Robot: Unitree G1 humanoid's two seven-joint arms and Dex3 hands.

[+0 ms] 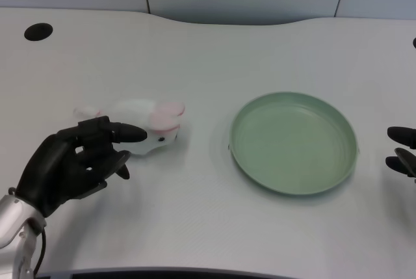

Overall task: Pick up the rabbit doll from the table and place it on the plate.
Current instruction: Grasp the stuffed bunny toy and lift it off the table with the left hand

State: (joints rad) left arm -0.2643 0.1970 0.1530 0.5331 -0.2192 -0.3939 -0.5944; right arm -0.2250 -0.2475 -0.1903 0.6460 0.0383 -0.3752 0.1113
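The black left hand [81,162], fingers only slightly spread, touches the soft white-and-pink rabbit doll [146,126]; closing off-centre could nudge it away from the green round plate [294,142].

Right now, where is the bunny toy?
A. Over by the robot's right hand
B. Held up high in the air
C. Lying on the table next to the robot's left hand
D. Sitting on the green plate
C: the rabbit doll lies on the white table by the left hand, and the green plate has nothing on it.
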